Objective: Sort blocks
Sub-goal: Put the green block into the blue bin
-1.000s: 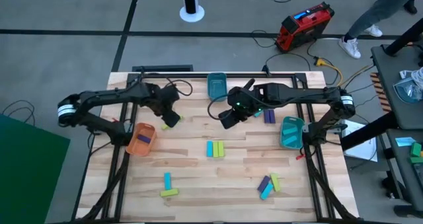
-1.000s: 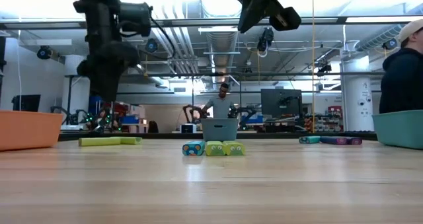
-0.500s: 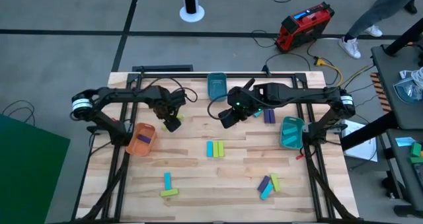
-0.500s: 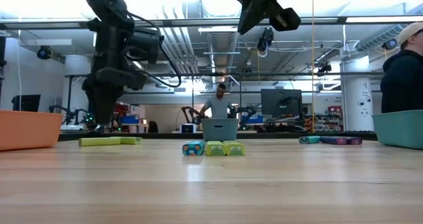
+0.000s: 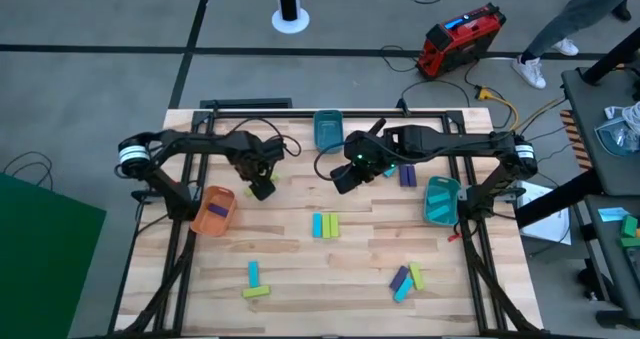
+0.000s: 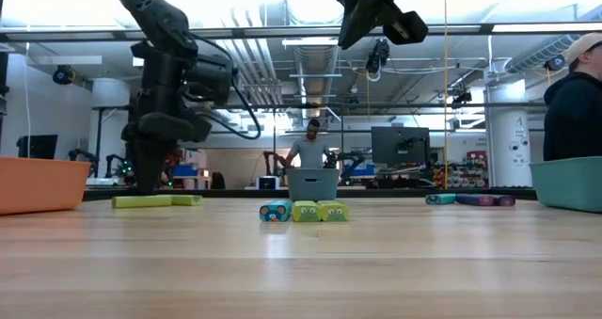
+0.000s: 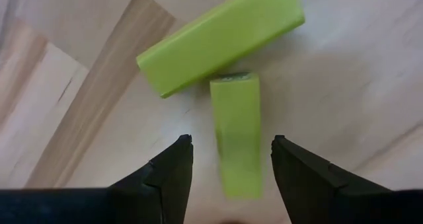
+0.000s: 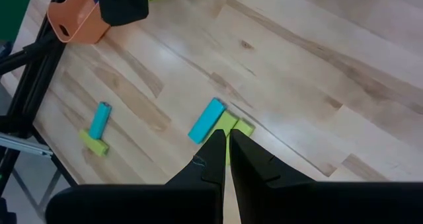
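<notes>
Two yellow-green blocks lie flat on the table near the orange bin, one [image 7: 221, 39] crosswise beyond the end of the other [image 7: 236, 135]. My left gripper [image 7: 231, 151] [image 5: 258, 185] is open and low over them, one finger on each side of the nearer block with a gap on both sides. It also shows just above the blocks [image 6: 155, 201] as the left gripper [image 6: 146, 173] in the low view. My right gripper [image 8: 227, 145] [image 5: 343, 177] is shut and empty, held high over the table's middle. A cyan and two yellow-green blocks [image 5: 325, 224] lie side by side at the centre.
An orange bin [image 5: 212, 211] with a purple block inside stands at the left. One teal bin [image 5: 328, 130] is at the far edge, another [image 5: 441, 200] at the right. More blocks lie near-left [image 5: 254, 281], near-right [image 5: 405, 279] and by the right arm [image 5: 405, 175].
My left gripper has come down toward the two yellow-green blocks beside the orange bin, and its arm has swung a little toward the table's middle. The right arm and all blocks have kept still.
</notes>
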Motion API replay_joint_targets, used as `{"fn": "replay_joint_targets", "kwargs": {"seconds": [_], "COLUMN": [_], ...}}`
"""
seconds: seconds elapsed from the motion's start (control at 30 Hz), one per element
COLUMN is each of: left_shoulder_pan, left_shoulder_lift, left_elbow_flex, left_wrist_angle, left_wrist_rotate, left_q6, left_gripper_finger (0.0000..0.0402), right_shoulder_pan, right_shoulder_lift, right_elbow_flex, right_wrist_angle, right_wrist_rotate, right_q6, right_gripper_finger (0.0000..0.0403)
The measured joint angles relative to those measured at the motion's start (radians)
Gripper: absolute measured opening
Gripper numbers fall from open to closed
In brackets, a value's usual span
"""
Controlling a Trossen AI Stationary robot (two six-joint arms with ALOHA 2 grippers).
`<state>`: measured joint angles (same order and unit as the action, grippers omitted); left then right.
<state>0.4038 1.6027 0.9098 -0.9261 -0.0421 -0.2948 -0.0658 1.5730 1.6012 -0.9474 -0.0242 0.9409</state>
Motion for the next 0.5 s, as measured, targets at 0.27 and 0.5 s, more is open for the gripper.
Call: {"fn": "replay_joint_targets", "kwargs": {"seconds": [0.27, 0.5], "left_shoulder_pan": [0.000, 0.001], "left_shoulder_lift": [0.046, 0.044], "left_elbow_flex": [-0.018, -0.087], "left_wrist_angle": [0.041, 0.125], "left_wrist_rotate": [0.015, 0.082], "left_q6": [0.006, 0.005], "left_gripper_finger": [0.0182, 0.0145], "right_shoulder_pan": [0.000, 0.000], "right_shoulder_lift": [0.000, 0.000], "right_elbow_flex": [0.000, 0.000], "right_wrist_angle": [0.001, 0.000], "right_wrist_rotate": [0.000, 0.000], "right_q6": [0.001, -0.007], "right_gripper_finger": [0.0012, 0.0012]}}
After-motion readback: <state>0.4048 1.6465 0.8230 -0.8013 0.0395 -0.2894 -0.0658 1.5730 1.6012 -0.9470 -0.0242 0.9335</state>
